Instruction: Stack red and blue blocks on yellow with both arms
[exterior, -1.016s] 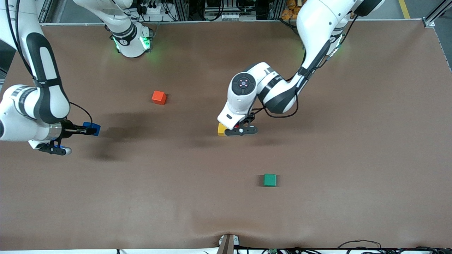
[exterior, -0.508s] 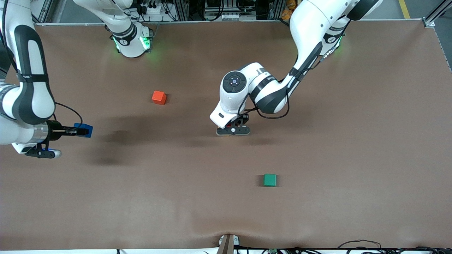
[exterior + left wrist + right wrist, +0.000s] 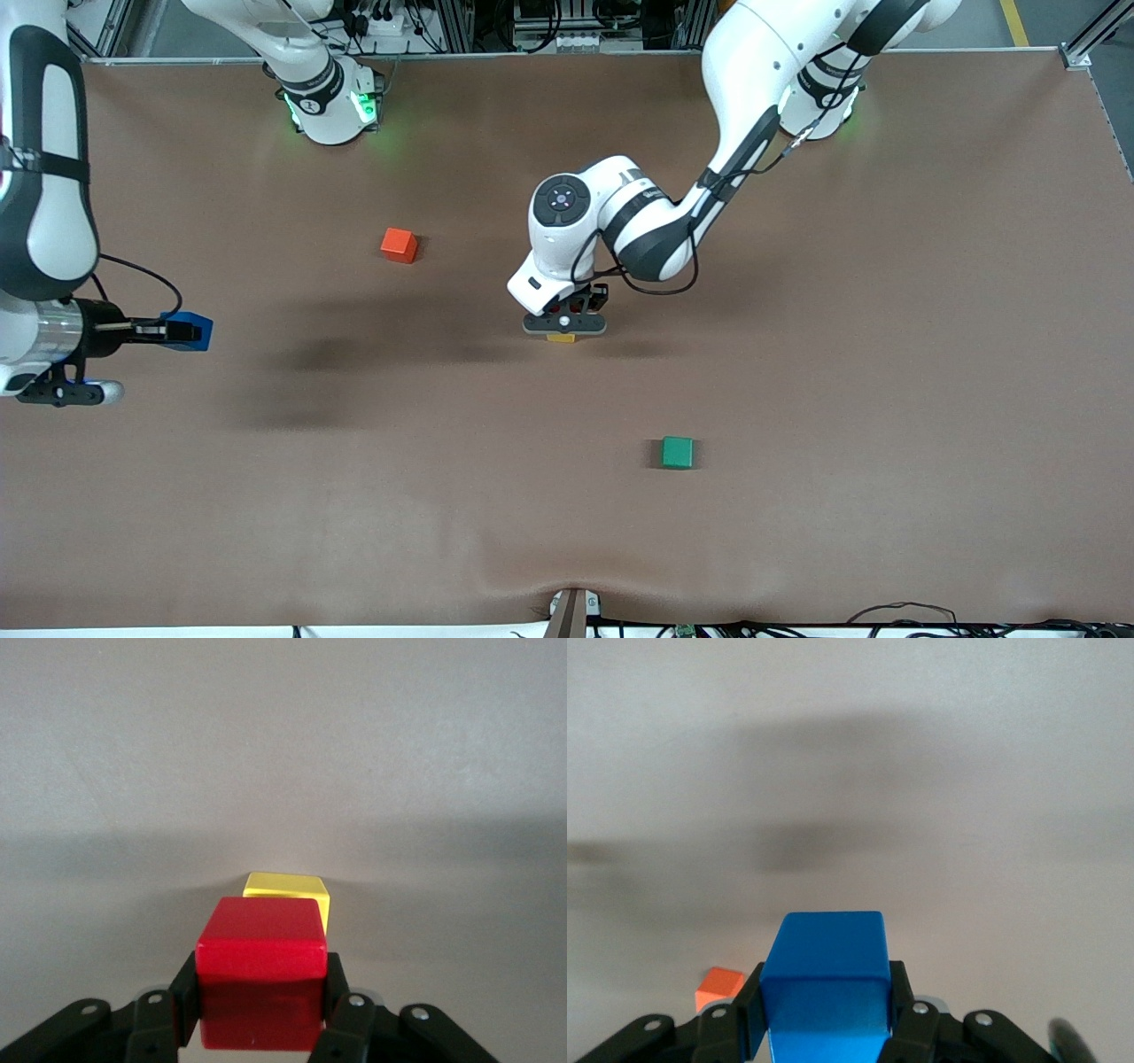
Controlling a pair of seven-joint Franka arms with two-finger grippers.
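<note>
My left gripper [image 3: 567, 312] is shut on the crimson red block [image 3: 259, 967] and holds it in the air just over the yellow cube [image 3: 560, 338], which lies mid-table and is mostly hidden under the hand. In the left wrist view the yellow cube [image 3: 288, 896] shows just past the red block. My right gripper [image 3: 182, 332] is shut on the deep blue block [image 3: 192, 330] and holds it up over the right arm's end of the table. The blue block [image 3: 824, 983] fills the right wrist view between the fingers.
An orange-red cube [image 3: 399, 245] lies between the right arm's base and the yellow cube; it also shows in the right wrist view [image 3: 719, 987]. A green cube [image 3: 678, 452] lies nearer the front camera than the yellow cube.
My left gripper has moved with the red block toward the right arm's end until it covers the yellow cube. My right gripper has drawn back toward its table end with the blue block.
</note>
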